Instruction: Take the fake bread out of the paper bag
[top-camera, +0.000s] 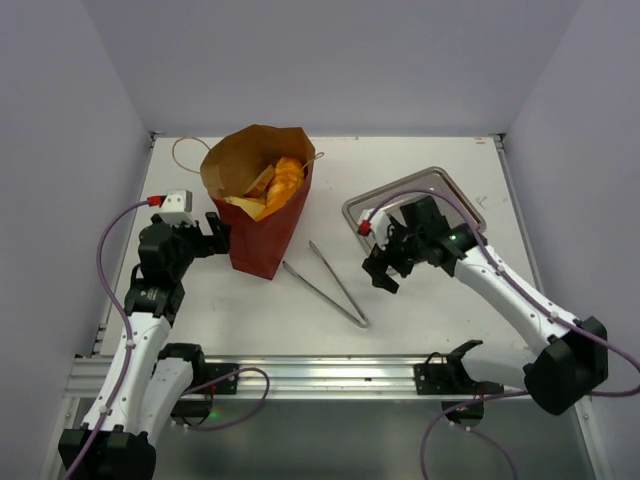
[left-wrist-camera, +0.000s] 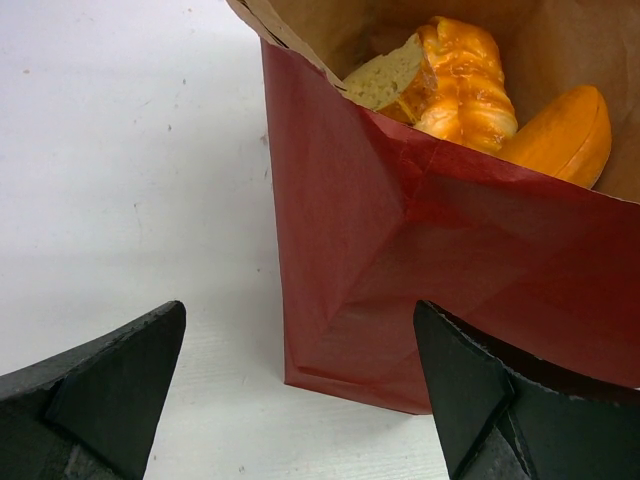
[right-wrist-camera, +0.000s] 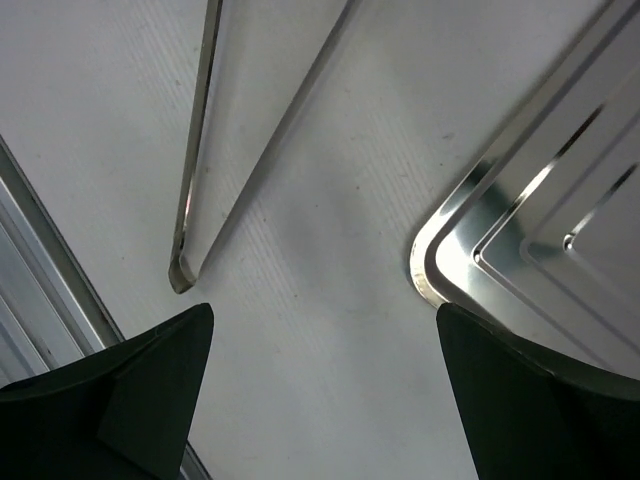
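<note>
The red paper bag (top-camera: 265, 215) stands upright at the table's left-centre, its mouth open and brown inside. Fake bread (top-camera: 278, 180) fills it: in the left wrist view a braided loaf (left-wrist-camera: 462, 80), a pale slice (left-wrist-camera: 388, 78) and an orange roll (left-wrist-camera: 562, 135) show above the bag's red wall (left-wrist-camera: 450, 250). My left gripper (top-camera: 217, 235) hangs open just left of the bag's lower side, nothing between its fingers (left-wrist-camera: 120, 385). Right of the bag, my right gripper (top-camera: 385, 272) is open over bare table, between the tongs and the tray corner.
Metal tongs (top-camera: 325, 282) lie on the table between bag and right gripper, their joined end near the front rail. A rectangular steel tray (top-camera: 455, 195) sits at the right under the right arm, its corner (right-wrist-camera: 440, 270) in the right wrist view.
</note>
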